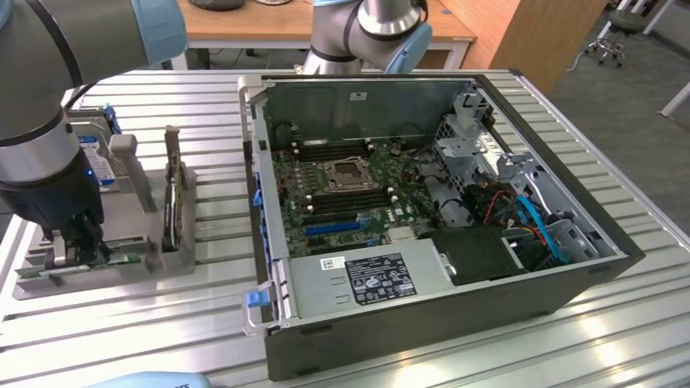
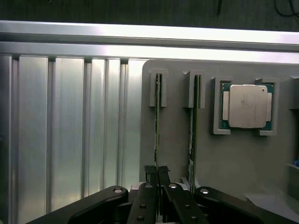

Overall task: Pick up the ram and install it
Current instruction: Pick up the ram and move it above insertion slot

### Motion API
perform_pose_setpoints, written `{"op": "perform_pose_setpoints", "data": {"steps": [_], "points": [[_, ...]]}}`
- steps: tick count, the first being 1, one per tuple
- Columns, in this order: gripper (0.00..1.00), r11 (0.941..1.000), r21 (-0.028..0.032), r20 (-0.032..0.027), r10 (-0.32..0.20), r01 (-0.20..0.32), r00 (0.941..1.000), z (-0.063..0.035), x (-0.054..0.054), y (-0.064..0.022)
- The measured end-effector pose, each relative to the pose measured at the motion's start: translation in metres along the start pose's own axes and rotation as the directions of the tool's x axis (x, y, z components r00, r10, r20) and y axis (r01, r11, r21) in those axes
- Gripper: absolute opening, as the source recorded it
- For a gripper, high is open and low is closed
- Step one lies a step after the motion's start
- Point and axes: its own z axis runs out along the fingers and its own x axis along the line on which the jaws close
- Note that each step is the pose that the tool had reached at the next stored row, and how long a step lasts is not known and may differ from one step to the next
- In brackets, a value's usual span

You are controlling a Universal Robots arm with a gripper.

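End effector [image 2: 158,174] is clenched on the ram [image 2: 157,122], a thin green stick standing edge-up in the grey holder's [image 2: 233,163] slot nearest the holder's edge, with bare ribbed counter [image 2: 70,130] beyond that edge. A second stick [image 2: 191,116] stands close alongside in the holder's next slot, and past it a silver processor [image 2: 246,106] lies flat in the holder.

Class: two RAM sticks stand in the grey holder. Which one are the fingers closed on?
The RAM stick farther from the processor; the fingers pinch it, while its neighbour stands free.

fingers [image 1: 90,242] gripping ram [image 1: 116,261], open computer case [image 1: 431,323]
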Motion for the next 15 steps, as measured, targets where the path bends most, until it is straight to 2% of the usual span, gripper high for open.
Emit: {"op": "perform_pose_setpoints", "data": {"steps": [15], "points": [[0.12, 1.0, 0.0, 0.002, 0.003, -0.003, 1.0, -0.021, 0.0, 0.0006]]}}
